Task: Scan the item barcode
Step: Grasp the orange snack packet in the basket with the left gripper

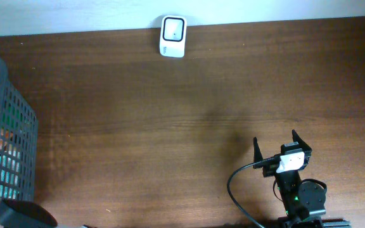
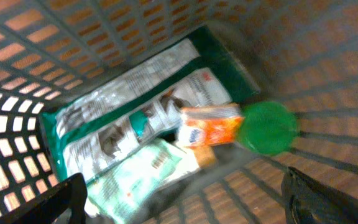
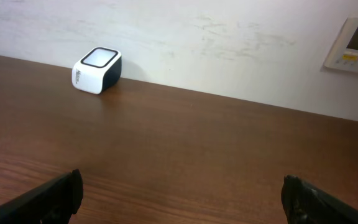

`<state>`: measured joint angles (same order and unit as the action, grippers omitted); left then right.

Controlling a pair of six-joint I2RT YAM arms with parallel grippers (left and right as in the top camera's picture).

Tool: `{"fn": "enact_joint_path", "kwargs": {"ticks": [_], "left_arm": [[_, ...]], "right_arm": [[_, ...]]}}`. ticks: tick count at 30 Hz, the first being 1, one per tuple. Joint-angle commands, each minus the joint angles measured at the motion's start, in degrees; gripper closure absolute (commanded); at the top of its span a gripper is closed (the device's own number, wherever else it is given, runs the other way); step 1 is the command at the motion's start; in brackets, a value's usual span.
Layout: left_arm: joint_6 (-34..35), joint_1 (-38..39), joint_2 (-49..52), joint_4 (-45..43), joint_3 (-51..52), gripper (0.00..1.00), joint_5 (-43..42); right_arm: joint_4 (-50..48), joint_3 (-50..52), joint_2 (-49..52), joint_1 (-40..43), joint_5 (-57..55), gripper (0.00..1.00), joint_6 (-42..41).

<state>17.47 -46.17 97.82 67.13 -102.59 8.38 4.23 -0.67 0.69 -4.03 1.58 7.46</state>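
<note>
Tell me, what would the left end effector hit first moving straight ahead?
Likely the orange packet in the basket; depth is unclear, so the pale green packet beside it might come first.

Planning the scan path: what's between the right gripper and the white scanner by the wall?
Nothing but bare wooden table between right gripper and scanner; the overhead and right wrist views both show it.

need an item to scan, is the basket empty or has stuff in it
Not empty: inside the basket lie a green-edged pouch, an orange packet and a pale green packet.
</note>
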Motion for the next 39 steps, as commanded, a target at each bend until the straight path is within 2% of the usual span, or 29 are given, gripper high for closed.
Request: {"fn": "enact_joint_path", "kwargs": {"ticks": [1,3,6,8,17,24,32,33,34,35,36,39], "left_arm": [[-8.1,-2.6,1.8,-4.8,5.8,0.13,-1.2],[-10.1,-2.7,2.0,-7.6,8.2,0.13,-2.2],[-18.8,-2.6,2.6,-16.0,13.6,0.13,-7.4],[-22.0,-2.6,3.1,-19.3,15.7,0.13,-10.8],[-22.3,-2.6,10.1,-22.6,17.2,0.16,-12.3],[-22.3,-2.6,11.9,-26.1,17.2,0.32,-15.1],[-22.3,-2.6,13.9,-27.3,18.5,0.37,-16.5],[-22.3,-2.6,14.6,-27.2,18.5,0.42,-17.2],[-22.3,-2.6,15.1,-27.0,18.6,0.53,-17.9],[-22.3,-2.6,15.2,-26.9,18.6,0.71,-18.0],[-22.3,-2.6,15.2,-27.0,18.5,0.82,-18.1],[-22.3,-2.6,14.8,-26.8,18.3,0.93,-18.1]], "right_arm": [[0.1,0.3,-0.5,0.3,0.8,0.02,-0.4],[0.1,0.3,-0.5,0.3,0.8,0.02,-0.4],[0.1,0.3,-0.5,0.3,0.8,0.02,-0.4],[0.1,0.3,-0.5,0.3,0.8,0.02,-0.4],[0.1,0.3,-0.5,0.3,0.8,0.02,-0.4],[0.1,0.3,-0.5,0.3,0.8,0.02,-0.4],[0.1,0.3,-0.5,0.3,0.8,0.02,-0.4],[0.1,0.3,-0.5,0.3,0.8,0.02,-0.4],[0.1,0.3,-0.5,0.3,0.8,0.02,-0.4],[0.1,0.3,-0.5,0.3,0.8,0.02,-0.4],[0.1,0.3,-0.5,0.3,0.8,0.02,-0.4],[0.1,0.3,-0.5,0.3,0.8,0.02,-0.4]]}}
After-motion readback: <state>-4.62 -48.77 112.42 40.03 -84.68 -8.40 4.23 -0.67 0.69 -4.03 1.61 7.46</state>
